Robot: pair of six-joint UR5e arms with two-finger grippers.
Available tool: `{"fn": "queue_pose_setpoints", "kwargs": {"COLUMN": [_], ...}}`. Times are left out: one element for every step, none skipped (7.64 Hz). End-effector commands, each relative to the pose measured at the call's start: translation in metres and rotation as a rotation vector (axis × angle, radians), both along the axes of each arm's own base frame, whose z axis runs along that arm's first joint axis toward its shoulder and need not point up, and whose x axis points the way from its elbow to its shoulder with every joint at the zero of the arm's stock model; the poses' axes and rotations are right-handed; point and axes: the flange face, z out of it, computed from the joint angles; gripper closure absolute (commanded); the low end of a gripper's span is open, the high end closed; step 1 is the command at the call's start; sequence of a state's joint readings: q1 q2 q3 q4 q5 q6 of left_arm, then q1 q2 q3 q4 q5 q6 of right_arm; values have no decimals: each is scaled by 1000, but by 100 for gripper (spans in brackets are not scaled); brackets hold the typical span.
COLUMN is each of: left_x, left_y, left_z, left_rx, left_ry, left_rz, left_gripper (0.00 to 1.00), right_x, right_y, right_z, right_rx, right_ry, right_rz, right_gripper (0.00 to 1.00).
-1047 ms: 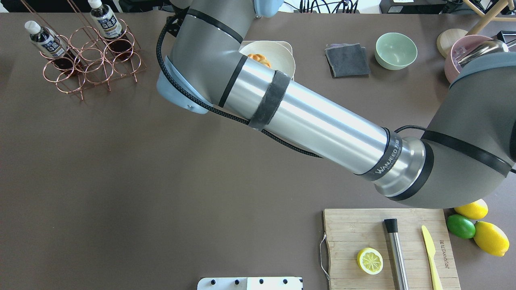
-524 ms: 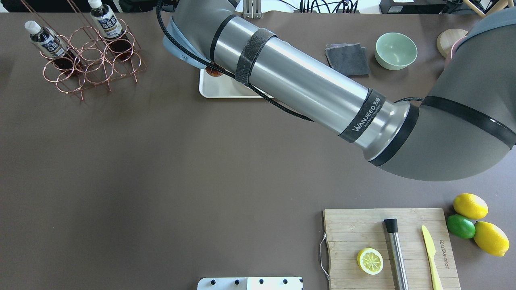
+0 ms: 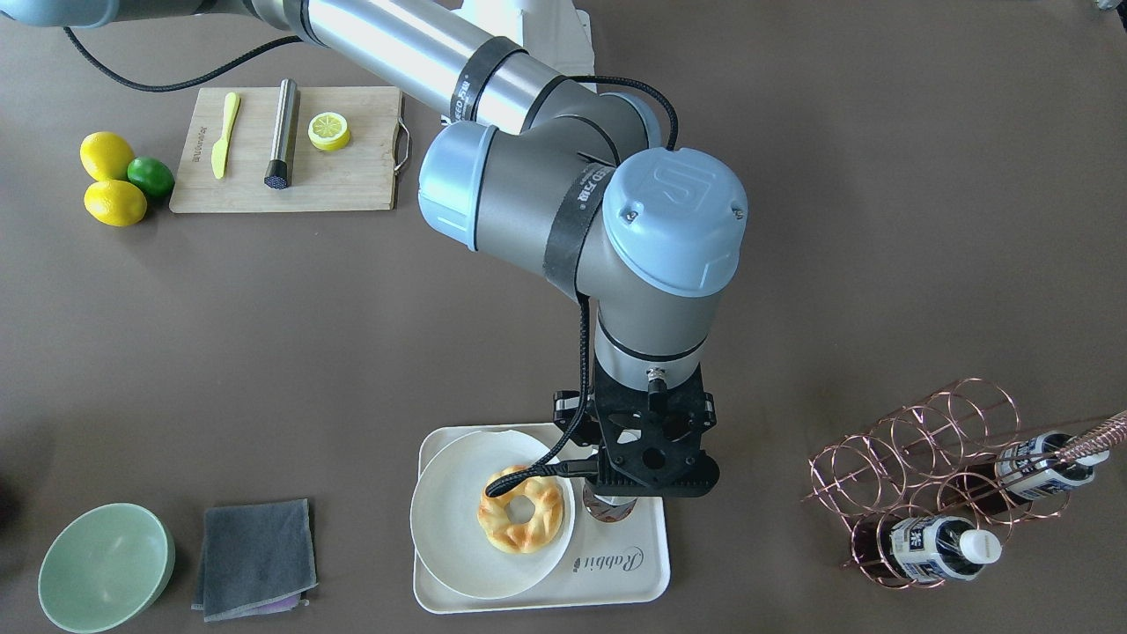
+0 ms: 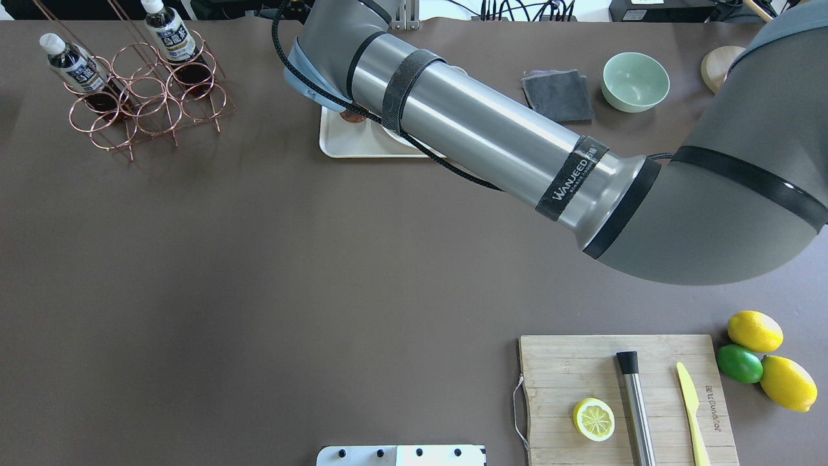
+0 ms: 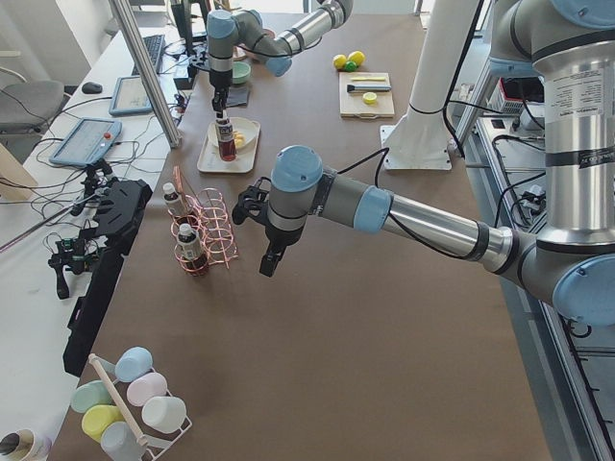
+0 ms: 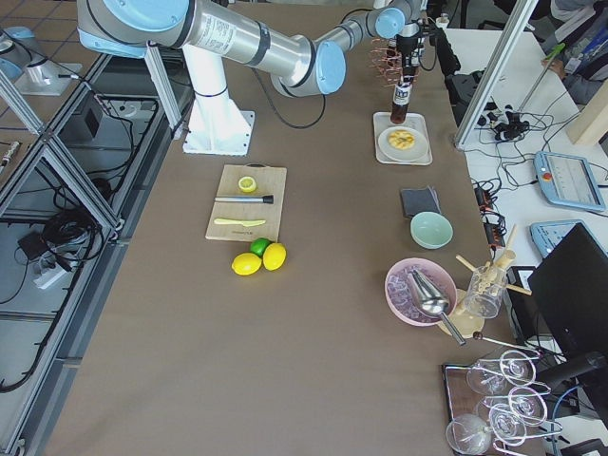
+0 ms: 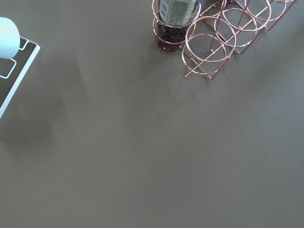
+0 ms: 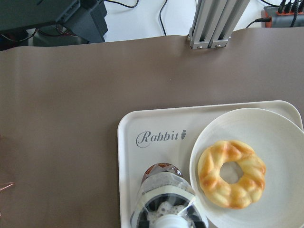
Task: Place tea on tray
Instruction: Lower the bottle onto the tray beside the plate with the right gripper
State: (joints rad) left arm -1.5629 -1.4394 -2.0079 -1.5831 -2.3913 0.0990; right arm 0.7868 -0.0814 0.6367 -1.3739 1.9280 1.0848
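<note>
The cream-white "Rabbit" tray lies at the table's far side, also in the overhead view and the right wrist view. A tea bottle stands upright on its bare end beside the round plate. It also shows in the right wrist view. My right gripper is straight above it, shut on its top. Two more tea bottles sit in the copper wire rack. My left gripper hangs over the table near the rack; I cannot tell whether it is open.
A ring-shaped bread lies on the plate. A grey cloth and a green bowl are right of the tray. A wooden cutting board with lemon half, knife and bar, plus lemons and a lime, is near the front right.
My right arm has swung toward the far side and now reaches over the tray. The bottle's base now shows on the tray's left end. In the last half second it moved a little.
</note>
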Motion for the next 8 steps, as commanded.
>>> {"fn": "queue_pose_setpoints", "kwargs": {"left_x": [-1,-1,-1,0,-1,0,0,0], "left_y": [1,1,1,1,1,1,1,1], "left_z": [1,1,1,2,3,4,5,5], "left_rx": [-3,-3,-3,-4,-6,-7,-10,-10], "left_ry": [0,0,0,0,0,-1,-1,-1], "left_rz": [-2,-2,-2,-1,-2,-1,-1,-1], "left_gripper": [3,3,3,3,3,3,3,3], "right_x": [-5,-6,-7,-7,-8,-12,-11,-11], "right_y": [-2,-2,-1,-1,0,3,3,4], "right_z": [6,7,7,6,6,8,5,1], "right_rx": [-10,-11,-11,-5,-2,1,5,8], "right_ry": [7,8,6,3,4,8,5,3], "right_rz": [-8,-10,-12,-14,-19,-29,-30,-30], "right_gripper": [100,100,96,75,46,40,1,1]}}
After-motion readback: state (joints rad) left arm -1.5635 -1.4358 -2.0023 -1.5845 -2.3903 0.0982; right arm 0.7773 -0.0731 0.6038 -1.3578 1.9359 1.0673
